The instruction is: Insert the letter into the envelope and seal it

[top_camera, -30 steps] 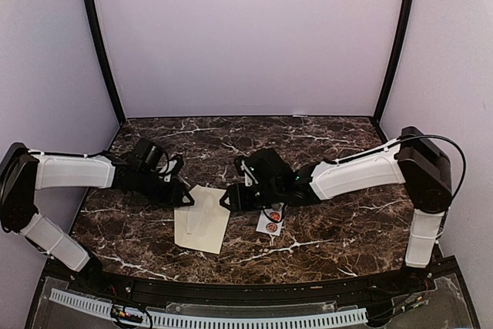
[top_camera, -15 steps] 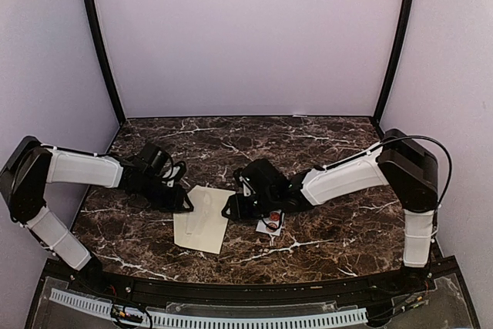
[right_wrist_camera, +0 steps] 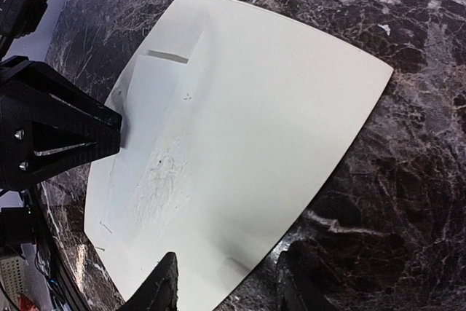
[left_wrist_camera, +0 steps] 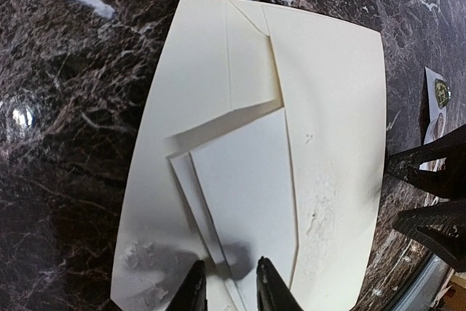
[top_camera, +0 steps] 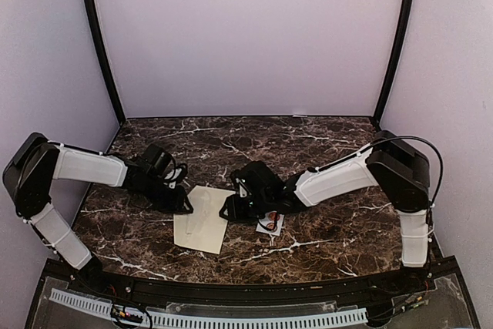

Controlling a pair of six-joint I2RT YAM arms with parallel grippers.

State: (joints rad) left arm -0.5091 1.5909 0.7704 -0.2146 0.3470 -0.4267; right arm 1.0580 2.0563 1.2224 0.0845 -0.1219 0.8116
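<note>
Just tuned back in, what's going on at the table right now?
Both arms are at the envelope, which lies flat on the marble table. The left end effector sits at its left edge, fingertips close together over layered paper; the right end effector is open over the right edge. The sticker strip lies nearby, unheld.

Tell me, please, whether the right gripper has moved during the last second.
Yes: the right gripper has come down a little toward the table, judged against the envelope, which has stayed put.
</note>
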